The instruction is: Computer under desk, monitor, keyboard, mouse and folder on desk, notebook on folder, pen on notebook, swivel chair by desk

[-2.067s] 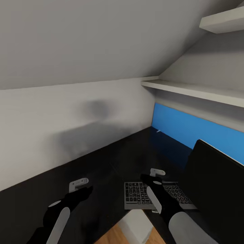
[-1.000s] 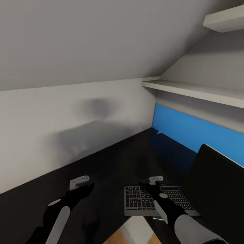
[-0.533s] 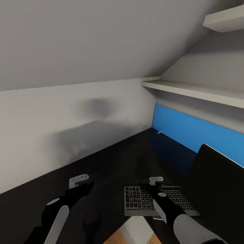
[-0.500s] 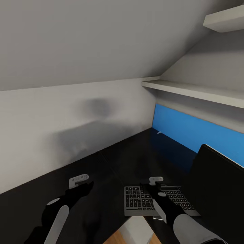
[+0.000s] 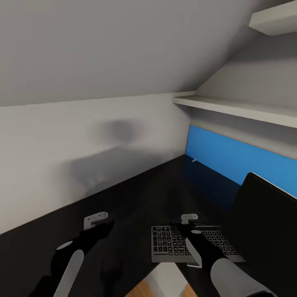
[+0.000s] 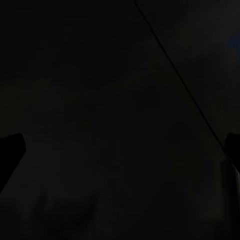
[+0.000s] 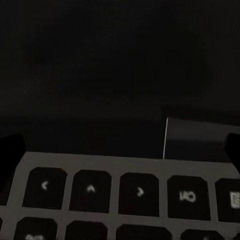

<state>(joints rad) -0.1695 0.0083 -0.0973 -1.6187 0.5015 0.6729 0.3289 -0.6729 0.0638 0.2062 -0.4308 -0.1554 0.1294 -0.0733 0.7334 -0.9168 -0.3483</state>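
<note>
Black desk (image 5: 136, 198) carries keyboard (image 5: 173, 242) beside monitor (image 5: 264, 222); right claw (image 5: 189, 218) above keys, left claw (image 5: 95, 220): both spread, empty.

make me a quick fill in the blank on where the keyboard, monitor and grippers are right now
1. The keyboard lies on the black ____.
2. The right gripper hangs over the ____.
3. In the head view, the monitor stands to the ____ of the keyboard.
4. The panel behind the desk is ____.

Missing words: desk; keyboard; right; blue
</note>
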